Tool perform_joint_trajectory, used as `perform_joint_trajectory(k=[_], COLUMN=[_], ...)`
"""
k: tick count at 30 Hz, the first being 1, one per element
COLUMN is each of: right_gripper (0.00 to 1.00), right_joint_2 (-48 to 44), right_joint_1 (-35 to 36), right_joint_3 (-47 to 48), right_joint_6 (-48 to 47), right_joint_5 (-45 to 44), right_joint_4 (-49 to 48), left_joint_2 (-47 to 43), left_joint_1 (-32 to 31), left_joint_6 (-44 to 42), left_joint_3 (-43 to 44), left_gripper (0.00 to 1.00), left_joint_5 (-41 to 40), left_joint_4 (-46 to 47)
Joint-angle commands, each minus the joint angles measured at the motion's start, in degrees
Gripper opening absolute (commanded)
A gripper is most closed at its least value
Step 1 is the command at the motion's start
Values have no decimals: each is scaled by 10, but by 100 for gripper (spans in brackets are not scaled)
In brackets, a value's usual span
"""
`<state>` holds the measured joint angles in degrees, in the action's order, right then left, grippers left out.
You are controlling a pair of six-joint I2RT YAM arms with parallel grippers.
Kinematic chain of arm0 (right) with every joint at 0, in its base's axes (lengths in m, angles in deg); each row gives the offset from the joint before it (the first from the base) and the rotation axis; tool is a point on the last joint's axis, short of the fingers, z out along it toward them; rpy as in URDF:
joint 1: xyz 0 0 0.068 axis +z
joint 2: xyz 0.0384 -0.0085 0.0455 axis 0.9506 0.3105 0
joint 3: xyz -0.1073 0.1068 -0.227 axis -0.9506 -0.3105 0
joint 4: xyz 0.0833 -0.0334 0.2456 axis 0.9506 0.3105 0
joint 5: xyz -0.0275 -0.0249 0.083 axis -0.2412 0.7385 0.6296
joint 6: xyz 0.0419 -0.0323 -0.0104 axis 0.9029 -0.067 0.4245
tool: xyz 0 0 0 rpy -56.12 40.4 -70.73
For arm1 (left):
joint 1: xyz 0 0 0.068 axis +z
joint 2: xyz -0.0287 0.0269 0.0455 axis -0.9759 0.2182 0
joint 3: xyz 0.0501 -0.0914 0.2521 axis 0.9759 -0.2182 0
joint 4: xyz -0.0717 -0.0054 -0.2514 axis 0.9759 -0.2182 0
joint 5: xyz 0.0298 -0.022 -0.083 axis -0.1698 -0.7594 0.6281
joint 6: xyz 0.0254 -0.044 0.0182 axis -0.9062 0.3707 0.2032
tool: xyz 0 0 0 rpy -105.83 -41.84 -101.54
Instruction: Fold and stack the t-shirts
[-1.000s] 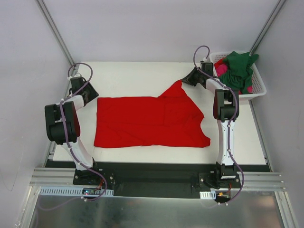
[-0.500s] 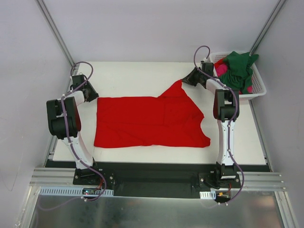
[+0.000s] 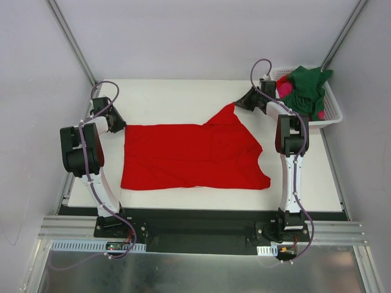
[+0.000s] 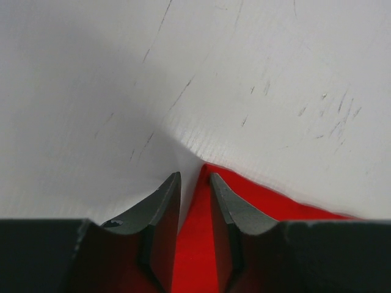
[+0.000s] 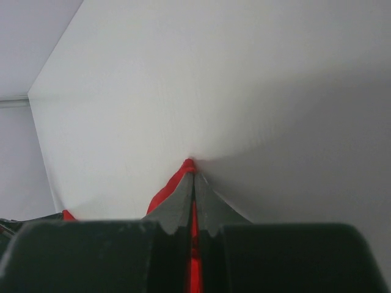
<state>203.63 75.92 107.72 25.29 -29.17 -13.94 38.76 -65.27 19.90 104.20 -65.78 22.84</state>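
Note:
A bright red t-shirt (image 3: 195, 155) lies spread flat on the white table. My left gripper (image 3: 118, 124) is low at its far left corner. In the left wrist view the left gripper (image 4: 194, 177) has its jaws narrowly apart, with the red corner (image 4: 275, 201) lying between and under them. My right gripper (image 3: 239, 104) is shut on the raised far right tip of the shirt. The right wrist view shows the right gripper (image 5: 193, 174) pinching a strip of red cloth (image 5: 168, 189). A dark green t-shirt (image 3: 305, 85) and a magenta-pink t-shirt (image 3: 284, 88) are heaped in the basket.
A white slotted basket (image 3: 333, 113) stands at the table's back right corner, just right of the right arm. Metal frame posts rise at both back corners. Bare white tabletop (image 3: 177, 97) runs behind the red shirt.
The left arm has lowered a little, at the shirt's far left corner. The shirt and the right arm have not moved.

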Motion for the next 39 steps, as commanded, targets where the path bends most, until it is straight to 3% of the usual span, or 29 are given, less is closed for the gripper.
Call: perform_joint_trajectory(k=[1,15,23,39], right_gripper=[1,1,2,1], right_joint_2=[-46,-45,-47,-124], right_joint_1=[-6,-8,-10,-14], right_joint_3=[-5,-11,-11,-26], right_joint_6=[-6,-6,-6,-36], right_joint_5=[3,3,3,36], right_joint_4=[-13,-14,-14,-11], left_joint_2=[13,23,26,-21], left_joint_1=[4,4,4,5], left_joint_6=[-16,-22,-25,-15], left_joint_3=[24,36,38,16], left_gripper=[25,22,0,0], left_joint_5=[13,31,35,56], left_joint_4=[-9,-10,-16,-14])
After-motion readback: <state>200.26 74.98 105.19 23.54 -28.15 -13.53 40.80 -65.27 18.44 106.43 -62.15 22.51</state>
